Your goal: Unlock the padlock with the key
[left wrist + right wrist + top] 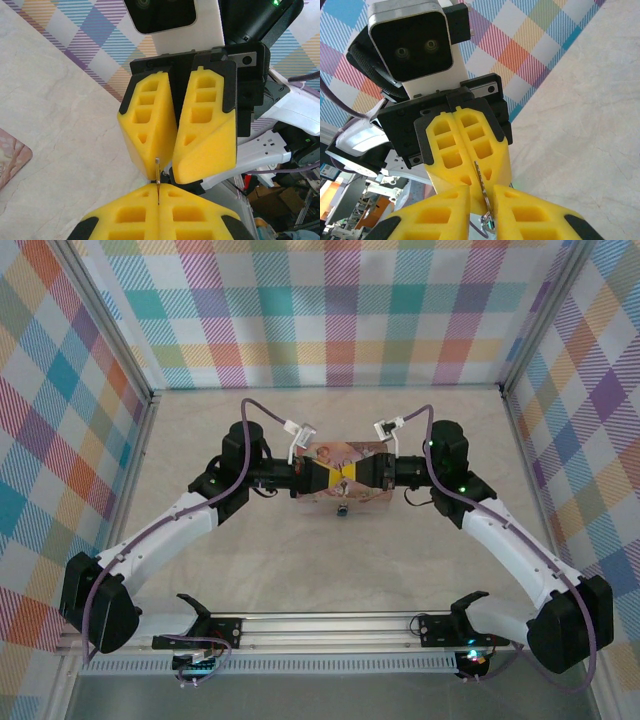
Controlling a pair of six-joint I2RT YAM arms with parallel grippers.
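where the two arms meet over the middle of the table (300, 570), the left gripper (332, 477) and the right gripper (348, 474) are seen tip to tip above a pink illustrated tin (330, 453). the padlock (342, 510), a tiny dark bluish body, is found at the near side of the tin, just below the meeting fingertips in the top view; whether it touches the tin cannot be told at this size. in the right wrist view the yellow fingers (499, 160) of the left gripper are shown pressed together, and the key (482, 184), a thin dull-metal sliver, is pinched at their tips so that its free end is pointed toward the right gripper. the fingers (540, 220) of the right gripper are held slightly spread, and the key's free end is placed in the narrow gap between them; contact with either pad cannot be made out. the same arrangement is given from the other side in the left wrist view: the left fingertips are closed on the key, the sliver is raised from their seam, and the two opposing yellow fingers are separated by a slim gap that narrows toward the tips. a corner of the tin is visible at the left edge of that view, lying flat on the pale marbled table. the key and the padlock are apart
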